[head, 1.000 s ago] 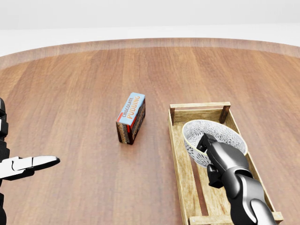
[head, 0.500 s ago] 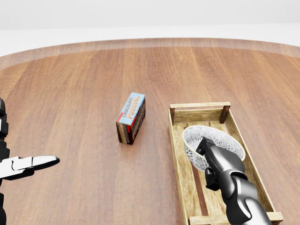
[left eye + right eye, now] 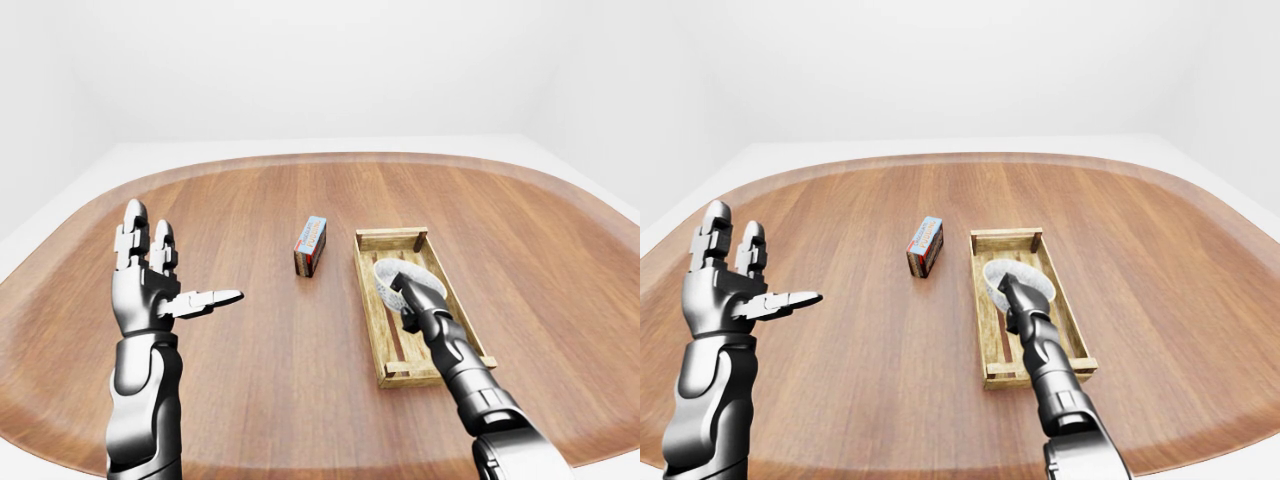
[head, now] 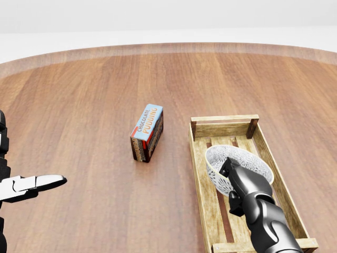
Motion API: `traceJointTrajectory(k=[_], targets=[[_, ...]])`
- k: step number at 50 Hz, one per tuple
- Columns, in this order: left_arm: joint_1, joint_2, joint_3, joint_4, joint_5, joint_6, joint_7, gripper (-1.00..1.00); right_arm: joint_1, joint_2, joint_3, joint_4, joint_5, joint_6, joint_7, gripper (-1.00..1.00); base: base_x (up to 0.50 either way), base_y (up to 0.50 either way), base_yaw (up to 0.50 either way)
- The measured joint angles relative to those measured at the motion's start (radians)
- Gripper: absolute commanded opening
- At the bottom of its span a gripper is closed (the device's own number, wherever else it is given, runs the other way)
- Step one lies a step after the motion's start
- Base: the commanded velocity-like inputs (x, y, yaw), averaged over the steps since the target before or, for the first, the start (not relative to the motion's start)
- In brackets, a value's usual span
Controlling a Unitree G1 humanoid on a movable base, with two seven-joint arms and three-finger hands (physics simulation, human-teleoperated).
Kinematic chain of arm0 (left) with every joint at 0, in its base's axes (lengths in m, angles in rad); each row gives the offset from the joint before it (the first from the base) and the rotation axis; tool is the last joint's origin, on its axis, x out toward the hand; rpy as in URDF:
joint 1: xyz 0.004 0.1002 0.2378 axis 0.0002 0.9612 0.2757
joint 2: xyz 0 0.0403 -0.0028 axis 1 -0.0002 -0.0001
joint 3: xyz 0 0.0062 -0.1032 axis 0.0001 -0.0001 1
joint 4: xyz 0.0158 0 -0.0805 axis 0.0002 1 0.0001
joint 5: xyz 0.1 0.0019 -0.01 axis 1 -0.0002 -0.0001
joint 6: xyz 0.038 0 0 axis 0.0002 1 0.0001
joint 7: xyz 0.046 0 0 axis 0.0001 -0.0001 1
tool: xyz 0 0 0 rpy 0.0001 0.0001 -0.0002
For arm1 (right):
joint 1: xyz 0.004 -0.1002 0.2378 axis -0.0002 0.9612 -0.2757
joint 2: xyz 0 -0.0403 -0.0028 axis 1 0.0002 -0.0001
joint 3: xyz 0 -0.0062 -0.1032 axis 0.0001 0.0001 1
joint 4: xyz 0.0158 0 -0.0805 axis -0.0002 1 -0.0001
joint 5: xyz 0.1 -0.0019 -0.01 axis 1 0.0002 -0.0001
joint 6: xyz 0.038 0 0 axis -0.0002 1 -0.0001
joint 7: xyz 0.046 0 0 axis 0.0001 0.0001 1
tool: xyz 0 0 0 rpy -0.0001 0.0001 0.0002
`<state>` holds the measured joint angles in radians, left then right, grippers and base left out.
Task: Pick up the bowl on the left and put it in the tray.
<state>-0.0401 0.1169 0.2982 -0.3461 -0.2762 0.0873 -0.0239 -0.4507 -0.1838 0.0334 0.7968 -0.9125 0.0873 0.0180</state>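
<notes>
A white patterned bowl (image 4: 238, 159) is tilted inside the wooden tray (image 4: 199, 163) at the right of the head view. My right hand (image 4: 235, 182) is shut on the bowl's near rim, the dark fingers covering part of it. My left hand (image 3: 160, 290) is held up at the left of the left-eye view, open and empty, far from the tray.
A chocolate pudding box (image 4: 147, 132) stands on the round wooden table (image 4: 79, 105), just left of the tray. The table's curved edge (image 3: 300, 160) runs along the top of the left-eye view.
My right hand has lowered the bowl slightly deeper into the tray and toward the bottom of the head view. The left hand and the box have not moved.
</notes>
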Motion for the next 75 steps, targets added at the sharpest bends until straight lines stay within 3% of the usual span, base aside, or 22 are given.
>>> traceJointTrajectory(k=[12,13,14,15,16,40,62,75], targets=[[0.001,-0.001,0.0,-0.003,0.0,0.0,0.0,1.0,-0.015,-0.001,0.002,0.026,0.012,0.0,-0.014,-1.0,0.0,0.0,0.0],[0.001,-0.001,0.0,-0.003,0.0,0.0,0.0,1.0,-0.016,-0.002,0.002,0.027,0.014,0.0,-0.013,-0.91,0.0,0.0,0.0],[0.001,-0.001,0.0,-0.003,0.0,0.0,0.0,1.0,-0.018,-0.002,0.002,0.027,0.018,0.0,-0.015,-0.71,0.01,0.0,0.0],[0.001,-0.001,0.0,-0.003,0.0,0.0,-0.001,1.0,-0.019,-0.002,0.002,0.023,0.03,-0.001,-0.014,-0.12,0.0,0.0,0.0],[0.001,-0.001,0.0,-0.003,0.0,0.0,-0.001,1.0,-0.021,-0.001,0.002,0.022,0.028,0.0,-0.016,1.0,0.0,0.0,0.0],[0.004,-0.004,-0.006,-0.005,0.004,0.0,-0.001,1.0,0.02,0.016,0.012,-0.096,-0.056,0.0,0.049,1.0,0.0,0.0,0.0],[0.009,-0.01,-0.013,-0.011,0.014,0.0,-0.003,1.0,0.125,0.061,0.018,-0.574,-0.361,0.0,0.389,1.0,0.0,0.0,0.0],[0.009,-0.011,-0.014,-0.011,0.016,0.0,-0.002,1.0,0.165,0.138,0.034,-0.865,-0.619,0.0,0.62,1.0,0.0,0.0,0.0]])
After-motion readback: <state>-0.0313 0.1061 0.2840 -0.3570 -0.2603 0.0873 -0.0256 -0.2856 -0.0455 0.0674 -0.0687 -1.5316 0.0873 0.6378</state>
